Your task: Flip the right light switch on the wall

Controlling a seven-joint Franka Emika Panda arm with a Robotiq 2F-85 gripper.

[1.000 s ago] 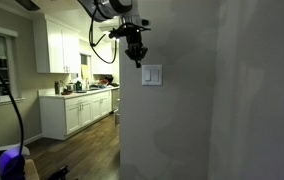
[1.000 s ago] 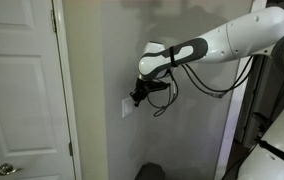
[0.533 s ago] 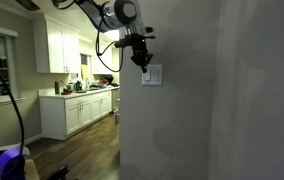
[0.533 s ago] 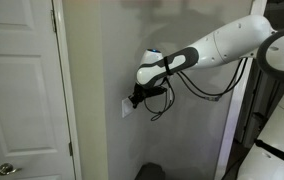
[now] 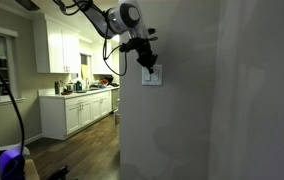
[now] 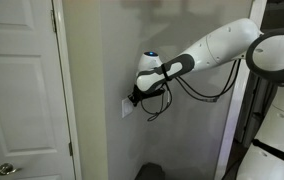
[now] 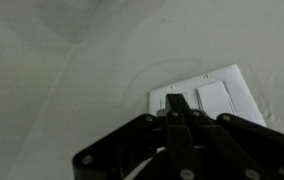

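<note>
The hand (image 7: 175, 108) is closed, its fingers drawn together into one blunt tip and holding nothing. It is pointed steeply down, at a slant to the wall (image 7: 62, 90), at the height of the plate (image 7: 250, 92).

In the wrist view the tip sits over the left paddle (image 7: 190, 97). The right switch (image 7: 214, 95) lies just beside it, to the hand's right, and mostly in sight. That sideways offset is what the next move depends on, I judge: pushing straight ahead from here would press the wrong paddle.

The switch is tall and upright, its long axis running up and down. A press would therefore have to land on its upper or lower half, not its middle. Which half stands proud I cannot tell, nor whether the tip already touches the plate.

In both exterior views the hand (image 5: 147, 64) (image 6: 134, 97) is right at the plate — no clear gap shows.

Room for moving:
- The wall is bare around the plate.
- The wall's corner (image 5: 120, 100) is near on one side of the hand.
- A door frame (image 6: 60, 90) stands well apart.
- A cable (image 6: 157, 108) loops below the wrist, close to the wall — it could brush it.
</note>
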